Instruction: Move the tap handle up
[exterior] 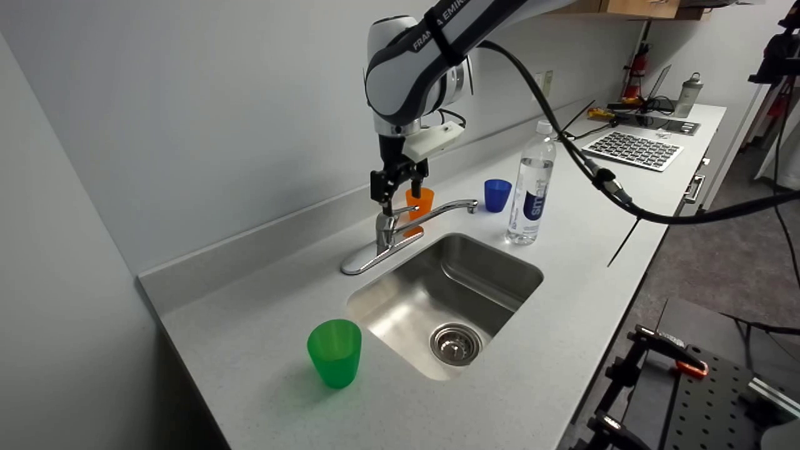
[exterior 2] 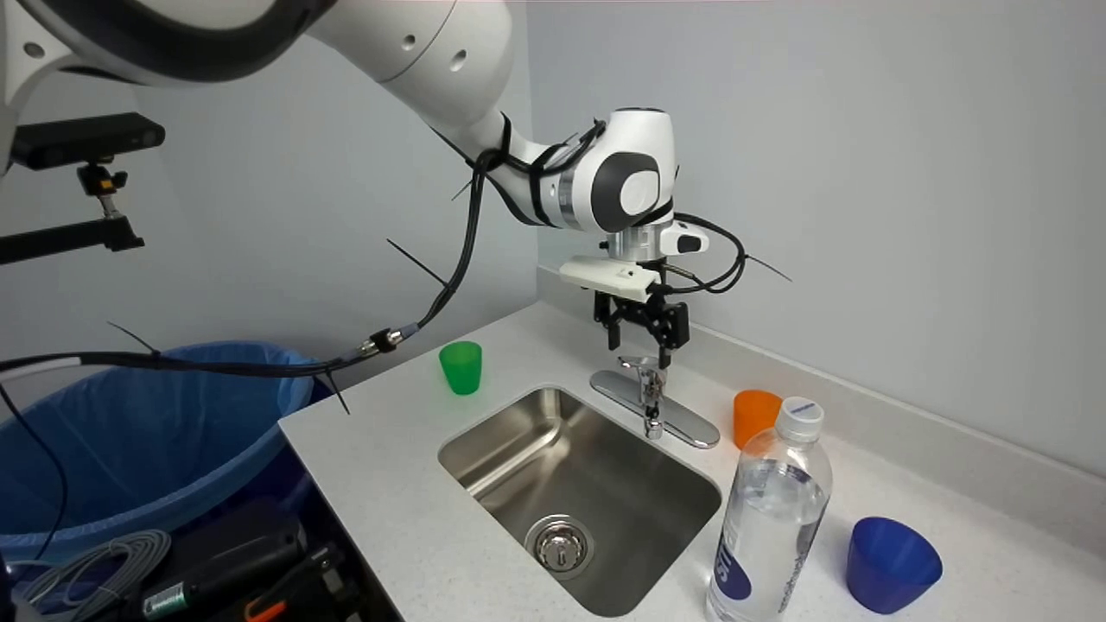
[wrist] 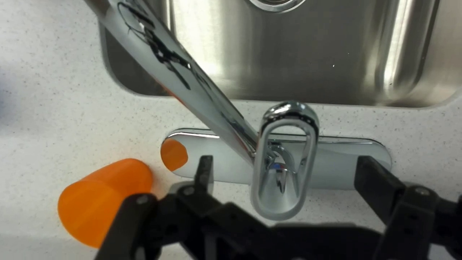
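Chrome and looped, the short tap handle [wrist: 257, 175] tops the small silver faucet body [exterior: 384, 232] on the pale speckled desk [exterior 2: 397, 441], just beside the rectangular stainless steel sink [exterior 2: 639, 501]; the black fingers [wrist: 379, 186] stand wide apart, one to each side of the handle in the wrist view (a gap shows on both sides), while a small, tapered orange cup [exterior 2: 753, 415] stands near one end of the flat chrome base plate [wrist: 339, 166]

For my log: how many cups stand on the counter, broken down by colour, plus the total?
Green cup: 1
Orange cup: 1
Blue cup: 1
Total: 3 cups
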You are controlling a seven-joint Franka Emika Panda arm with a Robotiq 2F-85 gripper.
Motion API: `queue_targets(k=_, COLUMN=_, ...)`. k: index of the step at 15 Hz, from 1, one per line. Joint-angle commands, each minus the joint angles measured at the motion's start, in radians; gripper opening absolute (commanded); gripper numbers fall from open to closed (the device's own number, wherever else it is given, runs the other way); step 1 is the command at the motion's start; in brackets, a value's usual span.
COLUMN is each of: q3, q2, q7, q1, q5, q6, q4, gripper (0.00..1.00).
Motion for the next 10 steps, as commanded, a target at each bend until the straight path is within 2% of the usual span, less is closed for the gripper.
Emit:
queue_targets(k=1, q3=0.021, q2=0.021, q7=-0.049, q1=-0.025, q5=0.012, q6=0.009, q4=0.033, gripper=0.88)
queue_targets(k=2, q3=0.024, q2=0.022, q7=-0.061, q1=-0.028, q5=0.014, q6=0.021, q4=0.033, gripper=1.00)
queue_targets(k=7, q3=0.053, q2=0.025, q7=-0.147, q1=-0.052, q5=0.040, q6=0.055, q4=0.033, gripper=1.00)
queue_targets(k=10, q3=0.082, q2=0.026, q7=-0.183, q1=-0.075, q5=0.095, q6=0.049, q4=0.034, gripper=1.00)
